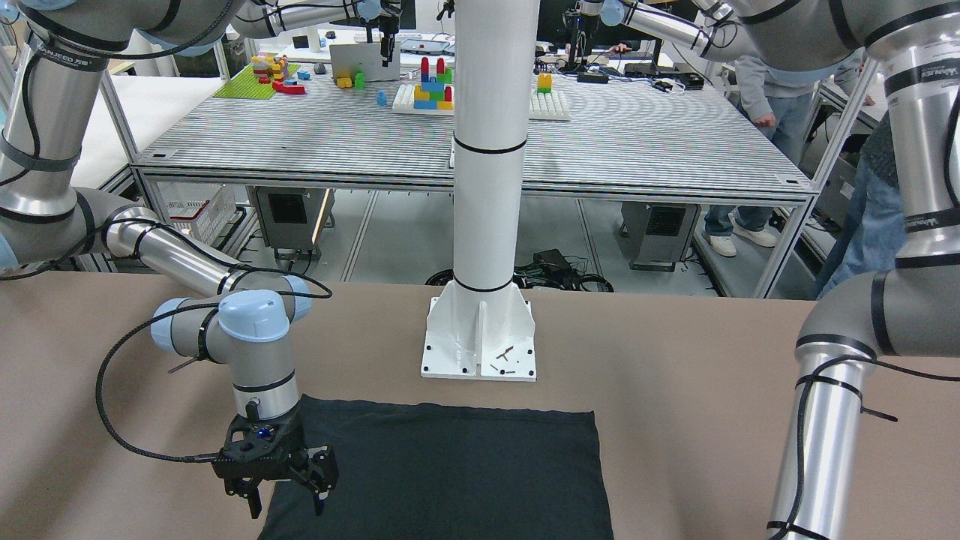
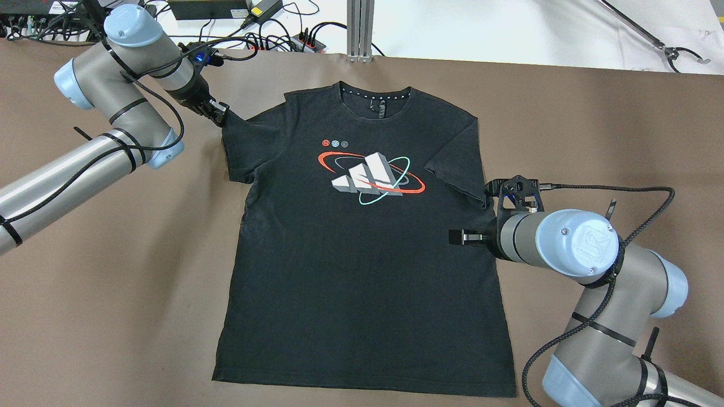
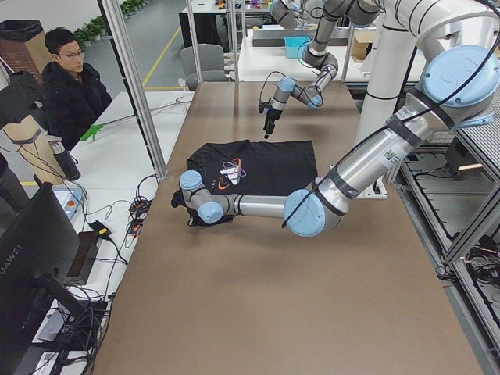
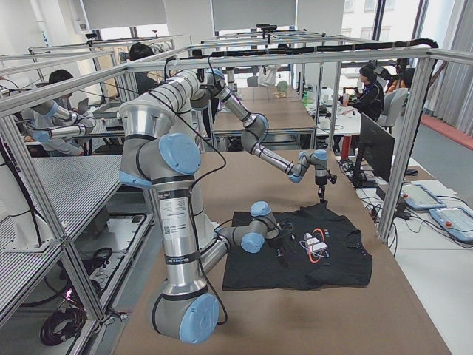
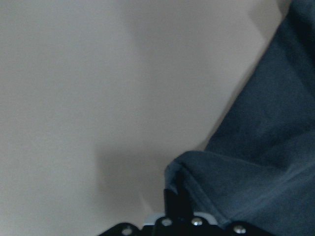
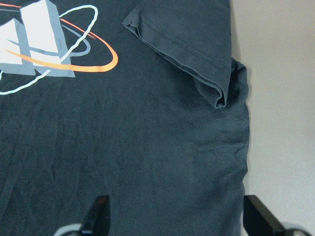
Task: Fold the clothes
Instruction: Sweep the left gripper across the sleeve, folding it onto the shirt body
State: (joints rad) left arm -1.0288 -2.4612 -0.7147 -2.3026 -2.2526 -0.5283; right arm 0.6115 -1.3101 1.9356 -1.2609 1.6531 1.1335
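Note:
The clothes are one black T-shirt point(image 2: 362, 271) with a white, red and teal print, lying flat and face up on the brown table. My left gripper point(image 2: 219, 115) is at the tip of its left sleeve point(image 5: 216, 172) and shut on the hem, which bunches up at the fingers in the left wrist view. My right gripper point(image 1: 286, 504) hangs open just above the shirt's side edge point(image 6: 236, 147), below the right sleeve point(image 6: 187, 44). That sleeve lies folded inward over the shirt's body. Nothing is between the right fingers point(image 6: 98, 216).
A white pillar on a bolted base plate point(image 1: 480, 337) stands at the robot's side of the table, close to the shirt's hem. Cables and power strips point(image 2: 271, 34) lie past the far edge. A person point(image 3: 70, 86) sits beyond that edge. Bare brown table point(image 2: 113, 282) surrounds the shirt.

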